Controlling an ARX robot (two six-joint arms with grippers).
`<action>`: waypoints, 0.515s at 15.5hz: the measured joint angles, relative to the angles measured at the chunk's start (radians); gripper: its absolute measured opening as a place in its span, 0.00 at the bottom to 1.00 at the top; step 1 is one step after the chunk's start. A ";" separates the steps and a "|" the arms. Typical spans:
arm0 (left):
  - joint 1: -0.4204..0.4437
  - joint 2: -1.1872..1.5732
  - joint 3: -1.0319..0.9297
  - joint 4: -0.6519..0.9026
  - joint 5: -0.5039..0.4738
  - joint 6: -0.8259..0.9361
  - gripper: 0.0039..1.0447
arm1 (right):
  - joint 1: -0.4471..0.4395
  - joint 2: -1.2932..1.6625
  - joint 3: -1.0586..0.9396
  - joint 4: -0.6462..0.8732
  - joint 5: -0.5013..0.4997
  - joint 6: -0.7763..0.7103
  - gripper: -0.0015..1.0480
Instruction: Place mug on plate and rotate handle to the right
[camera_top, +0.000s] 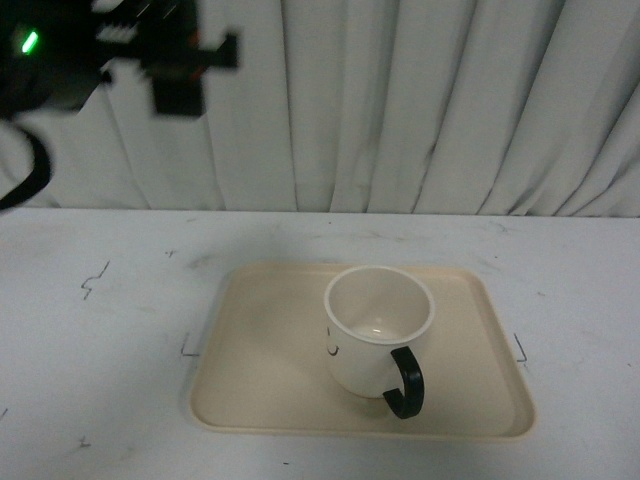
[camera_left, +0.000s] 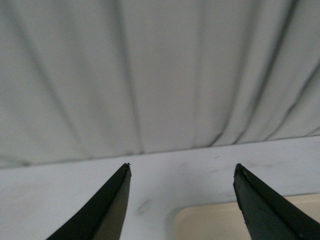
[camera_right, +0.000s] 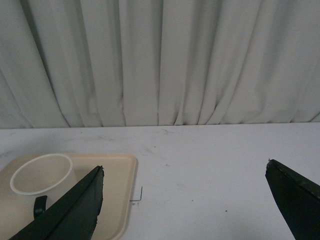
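The mug (camera_top: 378, 335) is set upright on the plate (camera_top: 255, 385), a bit right of its middle, so that part looks done. The handle (camera_top: 406, 384) is pointed mostly toward the robot and only a little to the right, so more turning is likely needed. One mug, one plate and one handle are counted. The left claw (camera_left: 182, 170) is partly open, closing and empty. The right claw (camera_right: 185, 167) is opened wide, with nothing held.
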 joint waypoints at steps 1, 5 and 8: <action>0.041 -0.030 -0.090 0.089 -0.002 0.000 0.50 | 0.000 0.000 0.000 0.000 0.000 0.000 0.94; 0.134 -0.279 -0.328 0.227 0.084 -0.003 0.08 | 0.000 0.000 0.000 0.001 -0.001 0.000 0.94; 0.189 -0.359 -0.464 0.214 0.132 -0.003 0.01 | 0.000 0.000 0.000 0.000 -0.001 0.000 0.94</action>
